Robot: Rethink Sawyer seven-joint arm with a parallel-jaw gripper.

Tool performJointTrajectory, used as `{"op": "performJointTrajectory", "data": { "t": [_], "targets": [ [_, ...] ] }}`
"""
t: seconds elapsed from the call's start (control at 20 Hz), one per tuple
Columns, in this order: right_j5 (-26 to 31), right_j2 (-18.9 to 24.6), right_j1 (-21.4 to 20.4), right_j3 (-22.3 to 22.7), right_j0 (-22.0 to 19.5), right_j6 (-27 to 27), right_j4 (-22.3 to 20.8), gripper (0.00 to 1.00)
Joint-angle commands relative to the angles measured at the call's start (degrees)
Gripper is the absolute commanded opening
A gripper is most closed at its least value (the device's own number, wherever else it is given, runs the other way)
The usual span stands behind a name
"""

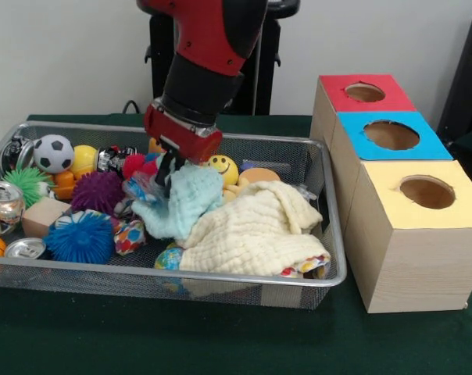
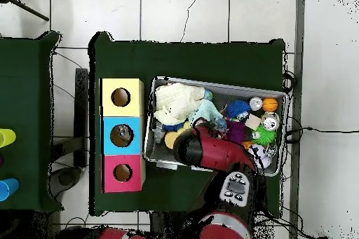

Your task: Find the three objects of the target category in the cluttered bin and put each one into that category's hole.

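Reaching into wire-mesh bin, hand down at fuzzy pale-blue cloth, quilted cream cloth alongside.

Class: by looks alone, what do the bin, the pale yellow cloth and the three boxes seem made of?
Bin: metal wire mesh, shiny; you see through its walls.
Pale yellow cloth: soft woven fabric, probably cotton; it crumples and shows a waffle texture.
Boxes: likely light wood or wood-look board, matte, with coloured tops.

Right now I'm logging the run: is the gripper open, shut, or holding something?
Gripper: down in the wire bin at the light blue cloth; whether it is open, shut or gripping cannot be told.
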Motion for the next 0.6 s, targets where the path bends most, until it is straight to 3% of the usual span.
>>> {"op": "performJointTrajectory", "data": {
  "t": [0.05,0.25,0.45,0.5,0.6],
  "targets": [
    [7.4,20.1,-0.4,6.1,-5.8,-3.1,-3.8,0.00],
    [6.0,20.2,-0.1,5.8,-6.4,-3.3,-6.7,0.00],
    [4.3,16.2,0.5,4.1,-3.1,-1.9,-9.0,0.00],
    [4.4,16.2,0.4,4.1,-3.1,-1.1,-9.7,1.00],
    [4.3,13.2,1.0,2.7,-0.5,-0.6,-10.0,1.00]
  ]
}}
